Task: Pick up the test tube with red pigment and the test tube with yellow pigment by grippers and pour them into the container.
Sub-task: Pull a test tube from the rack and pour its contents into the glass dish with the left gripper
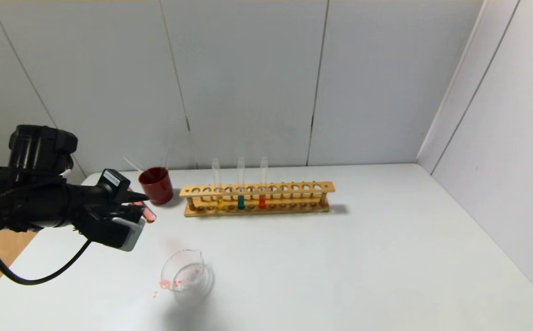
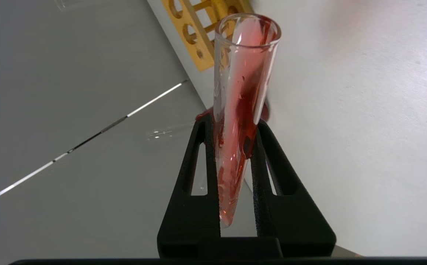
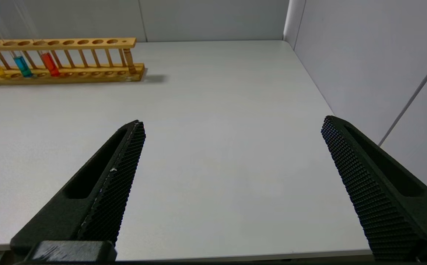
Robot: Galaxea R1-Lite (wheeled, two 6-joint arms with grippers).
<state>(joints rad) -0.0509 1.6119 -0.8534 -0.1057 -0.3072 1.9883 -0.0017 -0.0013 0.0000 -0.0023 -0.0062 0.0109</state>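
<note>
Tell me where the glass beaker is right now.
In the head view the beaker stands on the table's near left part, below the left gripper, in front of the red cup.

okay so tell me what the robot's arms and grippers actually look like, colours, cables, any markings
The left arm is bulky and black, with a black cable looping beneath. The left gripper has a grey-white casing and a small white label. Both grippers have slotted black fingers; the right gripper shows finely textured pads.
</note>
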